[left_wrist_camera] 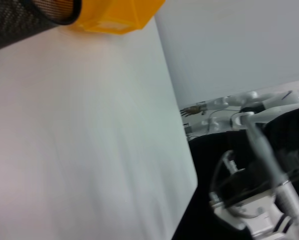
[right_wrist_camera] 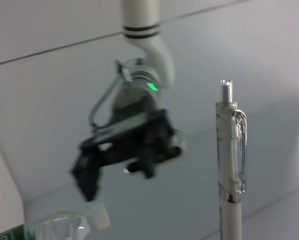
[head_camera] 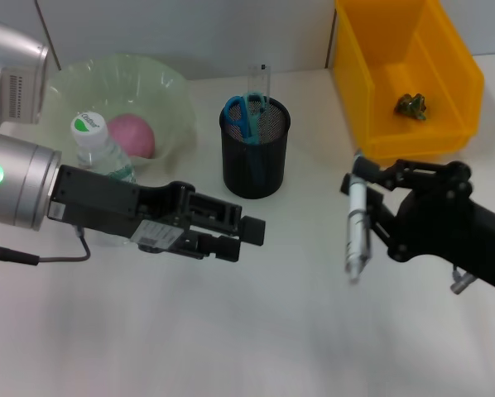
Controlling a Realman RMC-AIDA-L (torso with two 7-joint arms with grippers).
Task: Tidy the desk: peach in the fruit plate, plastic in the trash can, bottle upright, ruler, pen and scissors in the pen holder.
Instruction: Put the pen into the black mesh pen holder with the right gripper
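My right gripper (head_camera: 362, 192) is shut on the grey and silver pen (head_camera: 357, 236), which is held about level, tip to the back, above the desk (head_camera: 256, 331), right of the pen holder (head_camera: 256, 157). The pen (right_wrist_camera: 232, 170) also shows in the right wrist view. The black mesh pen holder contains the blue-handled scissors (head_camera: 246, 116) and the clear ruler (head_camera: 258, 83). The peach (head_camera: 132, 135) lies in the pale green fruit plate (head_camera: 169, 91). The bottle (head_camera: 98, 149) stands upright just behind my left arm. My left gripper (head_camera: 239, 233) hovers open and empty, left of and nearer than the pen holder.
The yellow trash can (head_camera: 405, 74) stands at the back right with a crumpled piece of plastic (head_camera: 413, 105) inside. In the left wrist view the pen holder (left_wrist_camera: 19, 20) and the trash can (left_wrist_camera: 114, 15) lie at the far end of the bare desk (left_wrist_camera: 79, 130).
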